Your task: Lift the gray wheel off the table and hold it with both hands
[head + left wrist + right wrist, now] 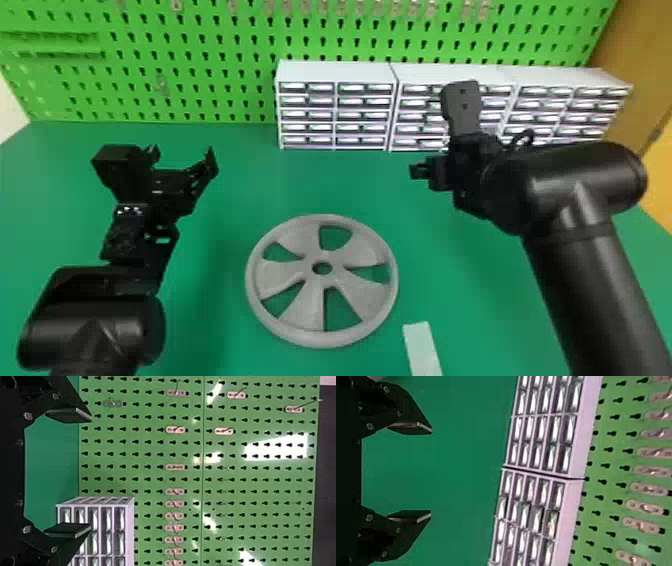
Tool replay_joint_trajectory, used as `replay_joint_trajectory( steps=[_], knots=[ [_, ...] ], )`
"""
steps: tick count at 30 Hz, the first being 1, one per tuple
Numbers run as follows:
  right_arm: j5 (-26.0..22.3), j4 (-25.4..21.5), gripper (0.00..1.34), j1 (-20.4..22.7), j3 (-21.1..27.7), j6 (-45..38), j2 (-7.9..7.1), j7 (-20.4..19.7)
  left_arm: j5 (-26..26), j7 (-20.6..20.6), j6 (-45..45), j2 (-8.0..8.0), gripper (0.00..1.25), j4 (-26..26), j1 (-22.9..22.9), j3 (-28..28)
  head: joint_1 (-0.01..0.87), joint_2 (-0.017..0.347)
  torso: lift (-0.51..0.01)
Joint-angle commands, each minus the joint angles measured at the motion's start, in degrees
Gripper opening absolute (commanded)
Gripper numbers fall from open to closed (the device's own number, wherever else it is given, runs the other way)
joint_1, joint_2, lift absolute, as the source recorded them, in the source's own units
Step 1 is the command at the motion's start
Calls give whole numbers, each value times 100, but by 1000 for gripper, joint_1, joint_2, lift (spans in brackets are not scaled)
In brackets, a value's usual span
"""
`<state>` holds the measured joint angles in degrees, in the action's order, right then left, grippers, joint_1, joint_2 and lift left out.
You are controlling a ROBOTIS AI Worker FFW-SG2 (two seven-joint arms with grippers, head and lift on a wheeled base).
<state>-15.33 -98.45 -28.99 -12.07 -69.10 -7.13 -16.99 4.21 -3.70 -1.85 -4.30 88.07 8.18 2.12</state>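
Progress is judged to be at the very start: the gray wheel (306,274) is seen lying flat on the green table (450,275), at the near middle of the scene between the two arms, and no lift is under way. The left gripper (91,472) is held beyond the wheel's far edge, to its left, fingers spread wide with nothing between them. The right gripper (431,473) is held farther off, to the far right in front of the drawer cabinets (335,72), its fingers likewise well apart and empty. Approach from both sides, gripping of the rim, raising and a two-handed hold are all judged to be left; the grippers would first need to be brought nearer and lowered, and an uneven grip could let the rim tilt or slip. Count: wheels, one, with five gaps, five spokes and one center hole; grippers, two, two fingers each; pale strips (423,347), one, just beside the wheel on its near right; drawer cabinets, three, set in a row at the far right; green pegboards (190,55), one, standing behind. Hooks on the board are left uncounted.
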Motion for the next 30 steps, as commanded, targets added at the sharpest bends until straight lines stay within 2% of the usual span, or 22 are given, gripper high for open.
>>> replay_joint_trajectory(
  steps=[1,8,11,15,21,30],
  knots=[
    [-1288,160,825,-204,-217,-209,-272,-691,-17,9,0,0,945,0,0,-1,711,15,-98],
    [-3266,828,825,-468,-472,-130,-509,-1860,-35,45,0,0,943,0,0,-18,711,15,-98],
    [-3890,1100,825,-573,-656,-78,-615,-2124,-43,53,0,0,943,0,0,-27,711,15,-98],
    [-4628,1487,825,-652,-841,72,-746,-2273,-61,71,0,0,943,0,0,-36,711,15,-98],
    [-5208,1891,825,-740,-964,98,-861,-2405,-79,97,0,0,942,0,-18,-36,711,15,-98],
    [-5981,2366,825,-1039,-1447,89,-1080,-2458,-96,115,-9,0,940,0,-18,-62,711,15,-98]
  ],
)
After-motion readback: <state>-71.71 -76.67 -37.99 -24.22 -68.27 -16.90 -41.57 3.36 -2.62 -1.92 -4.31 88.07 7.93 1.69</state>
